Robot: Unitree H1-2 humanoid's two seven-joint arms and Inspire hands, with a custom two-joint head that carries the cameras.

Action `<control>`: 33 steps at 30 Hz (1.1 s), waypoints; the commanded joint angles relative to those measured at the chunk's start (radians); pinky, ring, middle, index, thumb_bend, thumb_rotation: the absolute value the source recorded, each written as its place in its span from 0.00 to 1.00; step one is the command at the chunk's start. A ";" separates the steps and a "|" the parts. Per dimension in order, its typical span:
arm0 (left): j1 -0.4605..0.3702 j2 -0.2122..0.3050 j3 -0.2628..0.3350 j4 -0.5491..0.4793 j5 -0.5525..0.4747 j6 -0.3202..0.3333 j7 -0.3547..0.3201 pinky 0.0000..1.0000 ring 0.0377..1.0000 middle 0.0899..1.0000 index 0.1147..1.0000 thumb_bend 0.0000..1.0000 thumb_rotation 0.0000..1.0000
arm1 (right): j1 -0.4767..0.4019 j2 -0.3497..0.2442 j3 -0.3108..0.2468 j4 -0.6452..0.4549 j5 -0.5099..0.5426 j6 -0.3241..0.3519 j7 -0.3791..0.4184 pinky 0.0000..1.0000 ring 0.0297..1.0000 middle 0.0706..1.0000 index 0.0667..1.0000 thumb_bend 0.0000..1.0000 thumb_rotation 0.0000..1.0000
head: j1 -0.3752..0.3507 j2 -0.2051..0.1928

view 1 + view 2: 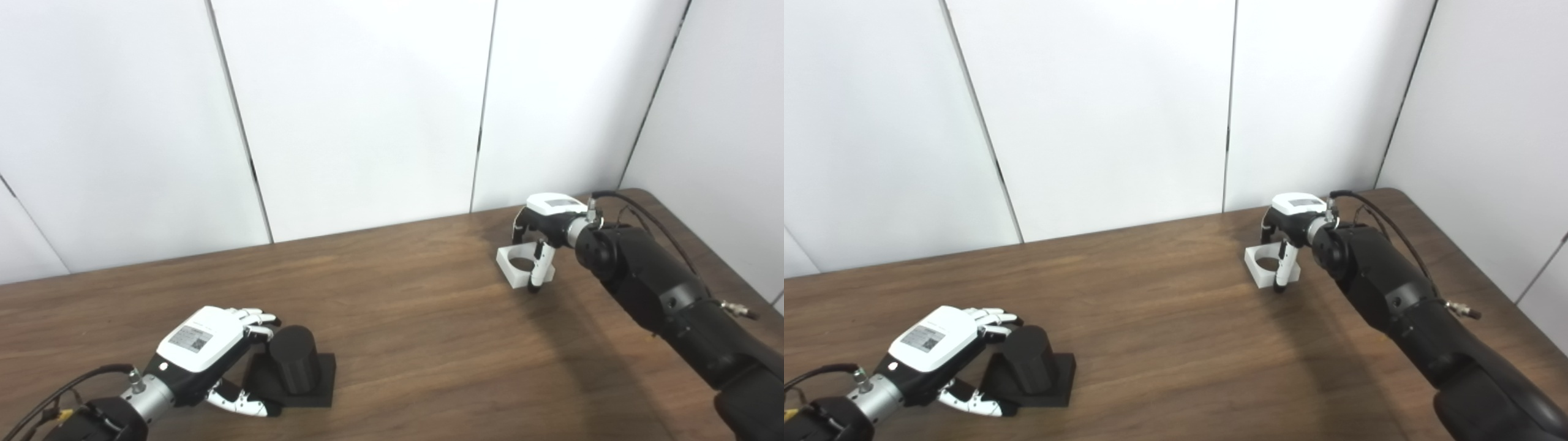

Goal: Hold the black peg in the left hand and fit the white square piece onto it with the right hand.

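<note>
at lower left, left hand (202, 352) cupped about black peg (294, 366), fingers apart, grip unclear. at right of centre, right hand (545, 229) curled over white square piece (517, 264), thumb touching; hold uncertain.

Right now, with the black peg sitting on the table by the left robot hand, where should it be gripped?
Probably around the upright round post of the black peg, from its left side where the left robot hand already sits; the flat square base lies low on the table and offers little to wrap.
</note>
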 commanded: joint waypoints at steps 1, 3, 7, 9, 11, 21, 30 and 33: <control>0.068 0.036 -0.045 0.019 0.056 -0.001 -0.114 0.77 0.84 0.82 0.43 0.52 0.06 | -0.025 -0.018 -0.002 -0.008 -0.007 0.004 0.001 0.73 0.81 0.74 0.44 0.52 0.13 | 0.002 0.002; 0.069 0.035 -0.045 0.012 0.057 0.003 -0.121 0.77 0.84 0.83 0.43 0.52 0.06 | -0.023 -0.020 -0.010 -0.014 0.004 0.006 0.007 0.74 0.82 0.74 0.44 0.52 0.13 | 0.008 0.006; 0.070 0.032 -0.044 0.001 0.056 0.013 -0.136 0.77 0.84 0.83 0.43 0.52 0.06 | -0.012 -0.026 -0.032 -0.023 0.031 -0.013 -0.009 0.76 0.82 0.73 0.44 0.52 0.13 | 0.013 0.011; 0.071 0.030 -0.042 -0.004 0.049 0.018 -0.141 0.77 0.84 0.83 0.43 0.52 0.06 | -0.006 -0.029 -0.045 -0.026 0.047 -0.031 -0.023 0.76 0.81 0.73 0.44 0.52 0.13 | 0.015 0.012; 0.071 0.030 -0.042 -0.008 0.048 0.021 -0.146 0.77 0.84 0.82 0.43 0.52 0.06 | 0.003 -0.031 -0.061 -0.034 0.061 -0.047 -0.038 0.78 0.82 0.73 0.44 0.52 0.13 | 0.017 0.013; 0.073 0.028 -0.039 -0.027 0.057 0.037 -0.157 0.76 0.83 0.82 0.43 0.52 0.06 | 0.055 -0.022 -0.145 -0.190 0.128 -0.092 -0.086 0.80 0.82 0.73 0.44 0.52 0.13 | 0.039 0.028; 0.069 0.014 -0.037 -0.011 0.053 0.030 -0.146 0.76 0.84 0.82 0.43 0.52 0.06 | 0.096 -0.027 -0.163 -0.371 0.149 -0.121 -0.060 0.75 0.80 0.73 0.44 0.52 0.13 | 0.130 0.070; 0.069 0.006 -0.033 -0.002 0.053 0.033 -0.131 0.77 0.84 0.83 0.43 0.52 0.06 | 0.100 -0.023 -0.161 -0.426 0.155 -0.112 -0.032 0.76 0.82 0.74 0.44 0.52 0.13 | 0.173 0.082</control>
